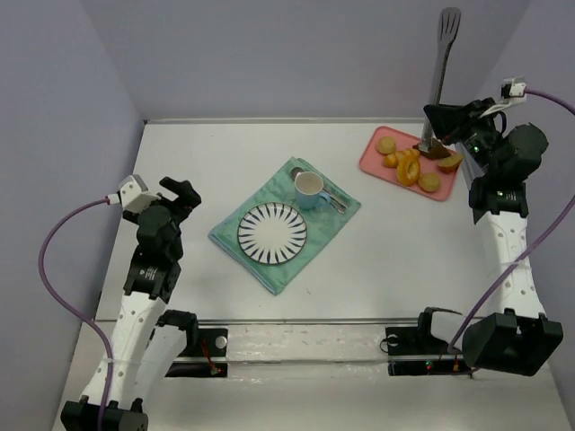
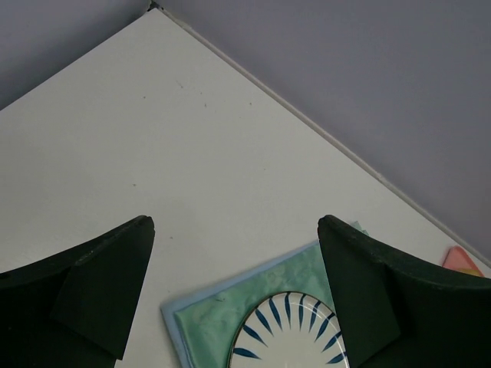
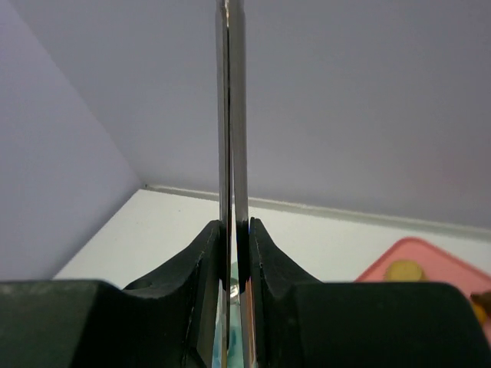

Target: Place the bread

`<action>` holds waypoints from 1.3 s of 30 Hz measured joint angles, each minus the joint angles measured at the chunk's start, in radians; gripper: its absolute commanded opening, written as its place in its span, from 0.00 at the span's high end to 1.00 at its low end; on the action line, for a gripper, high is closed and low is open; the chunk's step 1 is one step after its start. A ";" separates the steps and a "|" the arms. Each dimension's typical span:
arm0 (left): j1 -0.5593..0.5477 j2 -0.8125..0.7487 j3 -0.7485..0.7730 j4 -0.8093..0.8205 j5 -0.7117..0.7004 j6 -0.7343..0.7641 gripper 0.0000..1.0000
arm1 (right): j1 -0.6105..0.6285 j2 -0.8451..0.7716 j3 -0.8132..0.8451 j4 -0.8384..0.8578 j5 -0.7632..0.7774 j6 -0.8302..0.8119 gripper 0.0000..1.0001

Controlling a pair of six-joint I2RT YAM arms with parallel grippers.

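Observation:
Several golden bread pieces [image 1: 409, 169] lie on a pink tray [image 1: 370, 160] at the back right. My right gripper [image 1: 440, 121] is shut on metal tongs [image 1: 445, 63], held upright over the tray. The tongs' lower end is in the air, well above a brown piece [image 1: 437, 151]. In the right wrist view the fingers [image 3: 207, 253] clamp the two tong blades [image 3: 232, 115], and the tray [image 3: 437, 264] shows at lower right. A white plate with blue stripes [image 1: 271, 233] lies on a green cloth [image 1: 241, 244]. My left gripper [image 1: 184, 193] is open and empty, left of the cloth.
A light blue cup [image 1: 310, 189] and a spoon [image 1: 337, 199] sit on the cloth behind the plate. The left wrist view shows the plate [image 2: 291, 333], the cloth corner [image 2: 222, 314] and the tray's corner [image 2: 460, 261]. Grey walls close the table at back and sides.

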 measured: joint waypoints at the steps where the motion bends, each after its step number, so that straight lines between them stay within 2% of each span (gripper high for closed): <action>1: 0.000 -0.006 0.000 0.001 0.003 0.000 0.01 | 0.014 -0.015 -0.007 -0.030 0.037 0.013 0.79; 4: 0.000 -0.014 -0.005 0.009 0.016 0.003 0.01 | 0.070 -0.068 -0.014 -0.216 0.195 0.039 0.79; 7: 0.000 -0.013 -0.017 0.023 0.048 0.005 0.01 | 0.099 -0.106 -0.043 -0.365 0.303 0.042 0.70; 9: 0.000 -0.013 -0.028 0.031 0.068 0.005 0.01 | 0.106 -0.133 -0.095 -0.447 0.360 0.043 0.65; 10: 0.000 -0.013 -0.035 0.036 0.076 0.006 0.01 | 0.106 -0.139 -0.118 -0.501 0.384 0.045 0.58; 16: 0.000 -0.014 -0.055 0.036 0.093 0.005 0.01 | 0.116 -0.095 -0.147 -0.710 0.478 0.014 0.51; 19: 0.000 -0.018 -0.057 0.037 0.093 0.005 0.01 | 0.118 -0.086 -0.156 -0.760 0.499 0.000 0.48; 29: 0.000 -0.023 -0.060 0.037 0.085 0.001 0.01 | 0.124 -0.047 -0.131 -0.828 0.542 -0.055 0.47; 39: 0.000 -0.002 -0.067 0.037 0.082 -0.005 0.01 | 0.253 0.140 -0.076 -0.884 0.690 -0.083 0.47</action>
